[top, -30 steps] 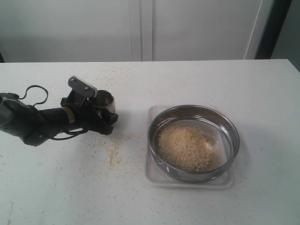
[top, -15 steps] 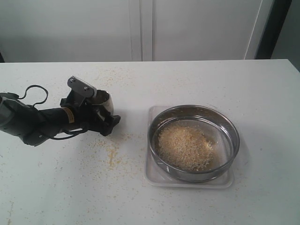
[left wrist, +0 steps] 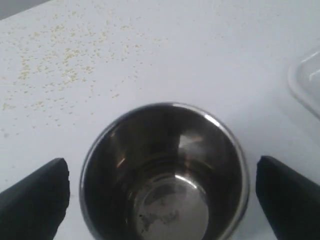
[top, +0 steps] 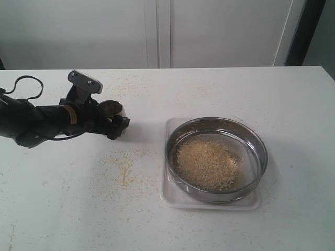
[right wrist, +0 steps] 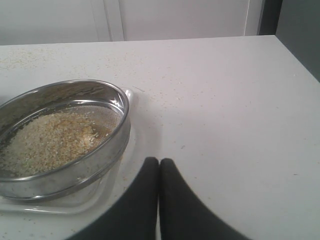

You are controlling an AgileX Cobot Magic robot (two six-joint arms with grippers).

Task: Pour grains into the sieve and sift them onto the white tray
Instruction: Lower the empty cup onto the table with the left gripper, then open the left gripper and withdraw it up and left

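White tabletop (top: 220, 89) fills my exterior view, a pale wall behind it. Far left, my left gripper (left wrist: 161, 165) brackets one small steel cup (top: 111, 108): its fingers (left wrist: 37, 197) stand wide on either side, a gap showing between each and the cup, which looks empty inside. A yellow band on that arm is too small for me to read. Loose grains (top: 124, 170) speckle the tabletop beside it. Right of centre, one sieve (top: 216, 120) rests on one white tray (top: 180, 201), a single heap of grains (top: 205, 163) lying on its mesh. My right gripper (right wrist: 159, 172) is out of the exterior view, well above the table, fingers pressed together on nothing.
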